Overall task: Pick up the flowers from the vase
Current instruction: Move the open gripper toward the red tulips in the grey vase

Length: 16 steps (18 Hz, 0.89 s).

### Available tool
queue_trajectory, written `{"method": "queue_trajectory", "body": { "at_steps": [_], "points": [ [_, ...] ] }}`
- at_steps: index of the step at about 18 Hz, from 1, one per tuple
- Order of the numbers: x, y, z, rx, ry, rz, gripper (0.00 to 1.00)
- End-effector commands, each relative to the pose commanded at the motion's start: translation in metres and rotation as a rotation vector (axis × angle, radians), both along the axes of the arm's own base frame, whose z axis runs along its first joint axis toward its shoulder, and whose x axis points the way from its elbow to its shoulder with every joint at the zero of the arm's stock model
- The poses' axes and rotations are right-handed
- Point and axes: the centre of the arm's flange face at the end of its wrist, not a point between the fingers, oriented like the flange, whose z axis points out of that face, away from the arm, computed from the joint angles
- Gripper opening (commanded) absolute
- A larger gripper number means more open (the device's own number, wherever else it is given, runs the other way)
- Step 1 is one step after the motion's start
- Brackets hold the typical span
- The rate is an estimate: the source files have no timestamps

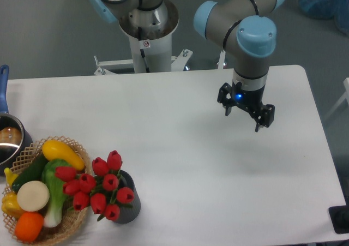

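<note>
1. The flowers sit in the vase at the table's front left, beside a wicker basket; nothing is lifted yet.
2. The gripper hangs well apart, far right, jaws spread wide and empty.
3. Left: the approach, the grasp and the lift.

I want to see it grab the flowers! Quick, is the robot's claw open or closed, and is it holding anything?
Gripper: open and holding nothing, up over the bare table, far from the flowers in the vase.
</note>
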Motion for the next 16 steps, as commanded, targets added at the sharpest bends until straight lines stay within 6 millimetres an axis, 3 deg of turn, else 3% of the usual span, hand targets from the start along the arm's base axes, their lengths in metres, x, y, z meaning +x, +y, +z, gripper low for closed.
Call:
{"method": "queue_trajectory", "body": {
  "at_steps": [3, 7, 12, 16],
  "points": [
    [0.019, 0.003, 0.009, 0.077, -0.014, -0.02, 1.0],
    [0.063, 0.019, 0.022, 0.22, -0.075, -0.081, 1.0],
    [0.093, 0.021, 0.034, 0.328, -0.116, -0.117, 1.0],
    [0.126, 0.051, 0.04, 0.404, -0.145, -0.21, 1.0]
  ]
}}
